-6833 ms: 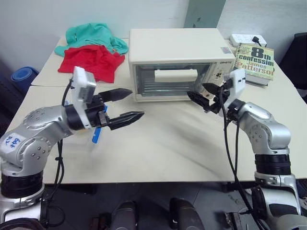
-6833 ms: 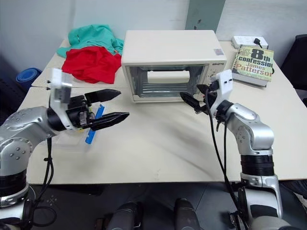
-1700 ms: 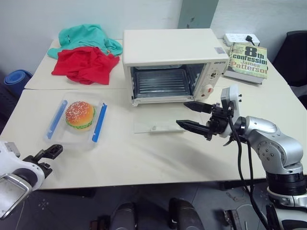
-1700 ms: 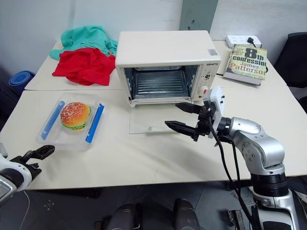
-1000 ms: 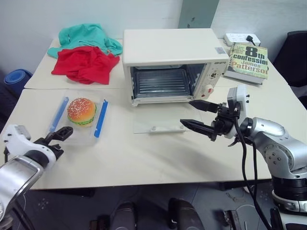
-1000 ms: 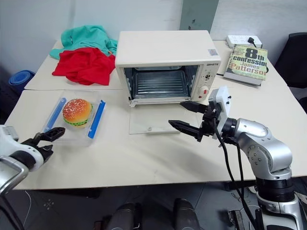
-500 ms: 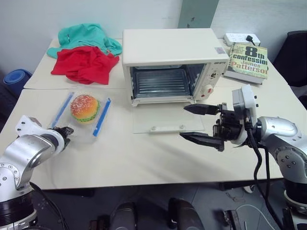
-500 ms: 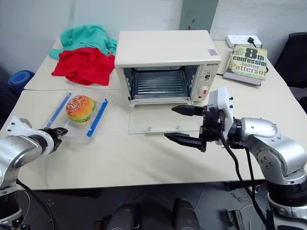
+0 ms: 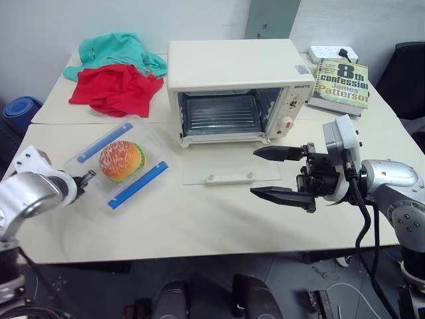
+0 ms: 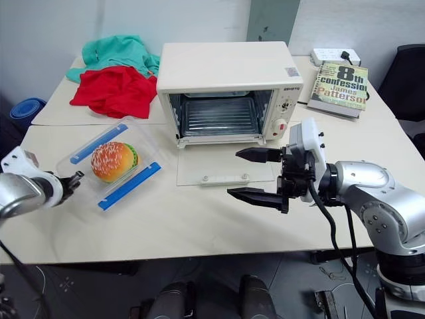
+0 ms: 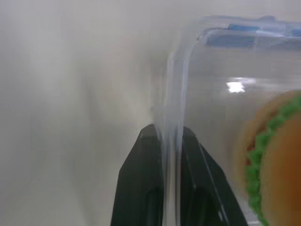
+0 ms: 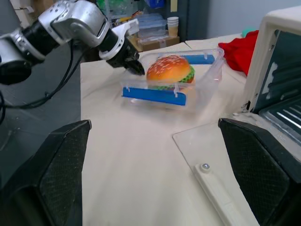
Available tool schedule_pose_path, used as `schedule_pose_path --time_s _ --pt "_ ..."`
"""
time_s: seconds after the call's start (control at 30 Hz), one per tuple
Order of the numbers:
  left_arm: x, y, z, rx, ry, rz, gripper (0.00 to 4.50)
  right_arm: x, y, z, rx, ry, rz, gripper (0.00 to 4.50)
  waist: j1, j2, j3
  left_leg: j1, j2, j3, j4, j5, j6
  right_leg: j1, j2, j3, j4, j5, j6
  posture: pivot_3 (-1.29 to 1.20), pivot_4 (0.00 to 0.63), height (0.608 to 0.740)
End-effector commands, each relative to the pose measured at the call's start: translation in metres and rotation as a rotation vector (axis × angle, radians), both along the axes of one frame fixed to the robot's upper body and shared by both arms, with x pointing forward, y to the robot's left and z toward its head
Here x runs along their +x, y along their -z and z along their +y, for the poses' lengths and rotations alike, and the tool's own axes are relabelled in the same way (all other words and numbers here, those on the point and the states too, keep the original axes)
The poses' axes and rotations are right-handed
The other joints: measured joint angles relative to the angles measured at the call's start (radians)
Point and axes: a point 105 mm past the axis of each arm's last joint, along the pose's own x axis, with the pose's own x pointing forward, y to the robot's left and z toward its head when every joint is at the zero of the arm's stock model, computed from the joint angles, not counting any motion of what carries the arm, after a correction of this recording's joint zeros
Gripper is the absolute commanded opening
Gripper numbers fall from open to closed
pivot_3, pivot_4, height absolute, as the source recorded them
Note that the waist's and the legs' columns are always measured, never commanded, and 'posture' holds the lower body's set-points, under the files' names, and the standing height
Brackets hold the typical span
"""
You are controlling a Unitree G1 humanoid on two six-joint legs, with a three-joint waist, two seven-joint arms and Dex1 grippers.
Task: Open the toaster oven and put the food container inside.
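The food container [image 9: 123, 163], clear with blue side clips and a burger inside, lies skewed on the table to the left of the toaster oven [image 9: 232, 66]. My left gripper [image 9: 85, 178] is shut on the container's near-left rim. In the left wrist view the clear wall [image 11: 171, 136] runs between the two black fingers [image 11: 138, 188]. The oven's glass door [image 9: 229, 163] lies dropped flat on the table and the rack inside is bare. My right gripper [image 9: 254, 173] hovers open just right of the door, pointing left, with nothing between its fingers.
Red cloth [image 9: 113, 86] and teal cloth [image 9: 119, 50] lie at the back left. A book [image 9: 342, 83] and a white power strip [image 9: 332, 53] sit at the back right. A black chair [image 9: 412, 73] stands past the table's right edge.
My left gripper has closed on the container's rim, and the container has swung round into a diagonal lie. My right gripper has stayed in place beside the door, still open.
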Motion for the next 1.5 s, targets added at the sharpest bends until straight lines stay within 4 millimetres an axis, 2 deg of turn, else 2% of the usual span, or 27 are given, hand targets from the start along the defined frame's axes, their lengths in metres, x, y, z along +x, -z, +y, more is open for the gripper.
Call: schedule_pose_path --time_s 0.03,0.33,0.43,0.67,0.83,1.03,1.2,1.5 --pt "0.012 -0.020 -0.015 0.034 0.179 -0.044 0.01 -0.003 -0.012 -0.003 0.004 0.035 -0.077 4.50 0.001 0.000 0.000 0.000 0.000 0.000 0.000 0.000 0.000 0.000 0.000 0.000 0.000 0.000 0.000 0.00 0.150 0.740" --pt "0.034 -0.054 -0.070 0.058 0.581 -0.104 0.01 -0.003 -0.011 -0.019 0.008 0.156 -0.086 4.50 0.024 -0.001 0.000 -0.004 0.000 0.008 0.000 -0.002 -0.005 -0.002 0.001 -0.001 -0.001 -0.001 -0.001 0.00 0.150 0.740" --pt "0.038 -0.058 -0.087 0.089 0.686 -0.101 0.01 -0.002 -0.013 -0.026 0.014 0.208 -0.092 4.50 0.023 -0.001 0.000 -0.006 0.000 0.009 0.000 -0.003 -0.005 -0.003 0.002 -0.001 0.001 -0.001 -0.001 0.00 0.150 0.740" --pt "0.055 -0.068 -0.152 0.162 0.955 -0.116 0.01 -0.005 -0.013 -0.040 0.040 0.320 -0.092 4.50 0.035 -0.002 0.001 -0.016 0.000 0.010 0.005 -0.003 -0.005 -0.011 0.004 0.000 0.002 0.001 0.002 0.00 0.150 0.740" --pt "0.064 -0.069 -0.192 0.195 1.090 -0.109 0.01 -0.010 -0.010 -0.048 0.034 0.375 -0.088 4.50 0.036 -0.003 0.001 -0.017 0.000 0.011 0.008 -0.002 -0.005 -0.011 0.005 0.001 0.001 0.002 0.004 0.00 0.150 0.740" --pt "0.073 -0.074 -0.230 0.215 1.192 -0.132 0.01 -0.022 -0.011 -0.062 0.016 0.406 -0.082 4.50 0.030 -0.004 0.002 -0.016 0.001 0.012 0.009 -0.001 -0.004 -0.011 0.005 0.002 0.001 0.002 0.005 0.00 0.150 0.740" --pt "0.094 -0.079 -0.244 0.251 1.160 -0.167 0.01 -0.025 -0.009 -0.064 0.031 0.436 -0.076 4.50 0.027 -0.004 0.002 -0.016 0.001 0.012 0.013 -0.001 -0.004 -0.011 0.005 0.003 0.000 0.003 0.005 0.00 0.150 0.740" --pt "0.113 -0.073 -0.239 0.296 1.047 -0.157 0.01 -0.020 -0.005 -0.062 0.056 0.471 -0.072 4.50 0.027 -0.004 0.002 -0.017 0.001 0.012 0.016 0.001 0.000 -0.011 0.005 0.005 0.002 0.007 0.008 0.00 0.150 0.740"
